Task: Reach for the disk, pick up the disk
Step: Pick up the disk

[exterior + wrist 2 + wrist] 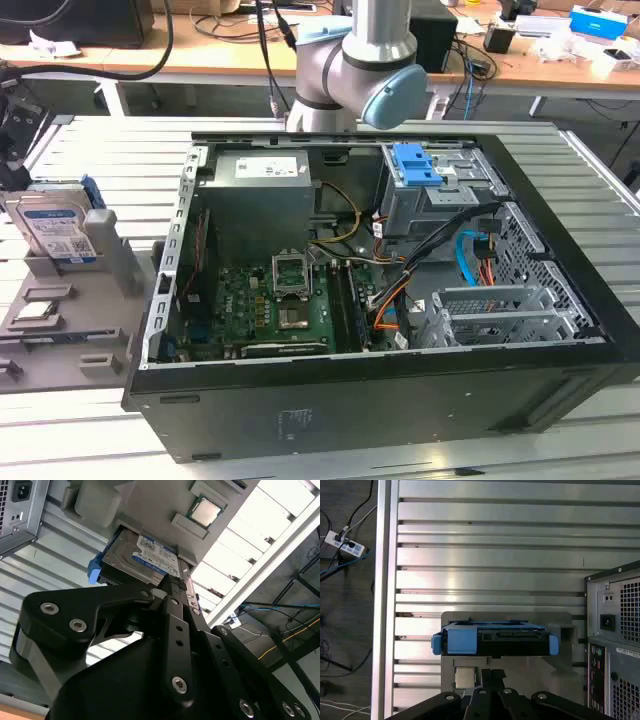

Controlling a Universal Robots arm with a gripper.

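Gripper [491, 672] near the disk [495, 639]; reach stage
Jaws look together, just short of the disk (edge-up in grey holder [108, 245], beside computer case [400, 330]); advisable: part them wide, square to its flat faces.

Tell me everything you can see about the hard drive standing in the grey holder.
The hard drive is a flat silver-grey metal box with a white label that has a blue band and barcodes, and bright blue plastic rails along its sides. It is propped on edge in a slot of the grey holder, which sits on the slatted table at the exterior view's left, outside the computer case. The holder supports it. The gripper is close to one edge; contact cannot be told.
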